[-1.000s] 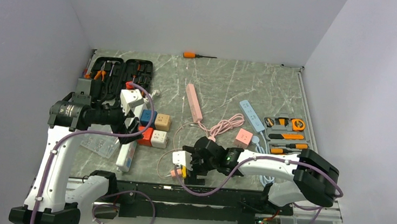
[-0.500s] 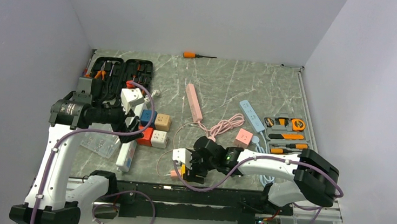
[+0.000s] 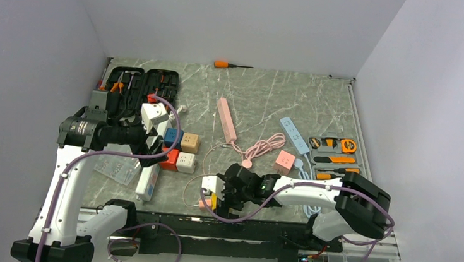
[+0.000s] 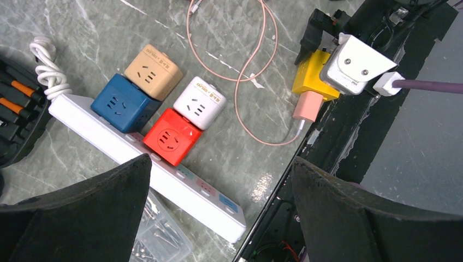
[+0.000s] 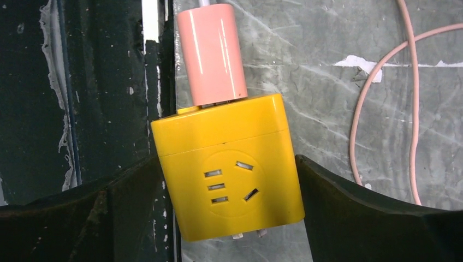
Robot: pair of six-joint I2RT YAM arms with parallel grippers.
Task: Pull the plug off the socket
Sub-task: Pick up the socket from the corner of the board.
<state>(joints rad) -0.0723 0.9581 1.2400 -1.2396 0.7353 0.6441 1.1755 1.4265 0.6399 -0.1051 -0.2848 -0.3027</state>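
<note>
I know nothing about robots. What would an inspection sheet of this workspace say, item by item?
Surface: grey marbled table, crowded at left and front.
Job's things: pink plug seated in the yellow socket cube at the near edge.
Clutter: open tool case, orange screwdriver, coloured socket cubes, tool tray.
Grippers: left gripper open above the white power strip; right gripper straddles the yellow socket cube, grip unclear.
Cables: pink cord looped on the table; purple cable at the right arm.
Surroundings: plain pale walls.
</note>
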